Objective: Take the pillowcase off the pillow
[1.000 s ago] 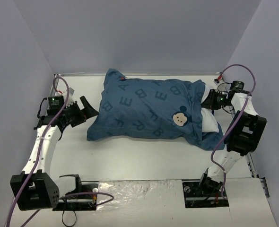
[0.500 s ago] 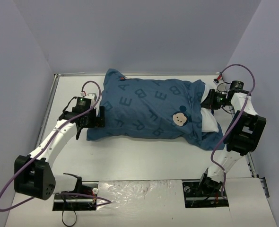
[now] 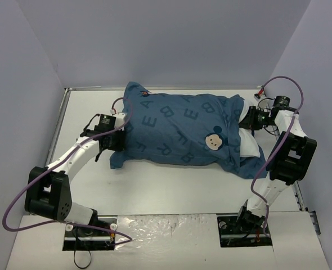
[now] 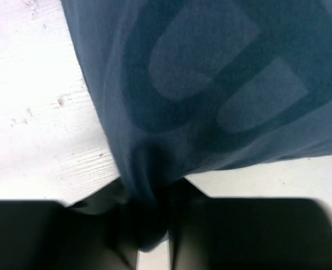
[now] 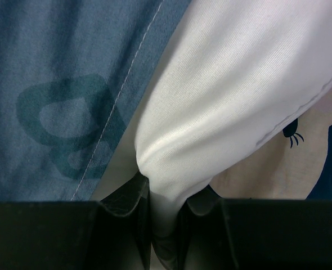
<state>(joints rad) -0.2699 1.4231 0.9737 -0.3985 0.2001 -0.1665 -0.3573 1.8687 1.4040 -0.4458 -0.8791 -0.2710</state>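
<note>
Pillowcase (image 4: 211,84) fold pinched in left end effector (image 4: 152,197).

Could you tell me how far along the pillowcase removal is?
Set: the left gripper pinches the pillowcase at the end away from its opening, the right gripper the pillow where it pokes out. In hand: that two-sided hold. Left: pulling them apart; the pillowcase hides nearly all the pillow.

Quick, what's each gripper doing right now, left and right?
Left gripper: closed, pinching a fold of the pillowcase.
Right gripper: closed, pinching the white pillow.
</note>
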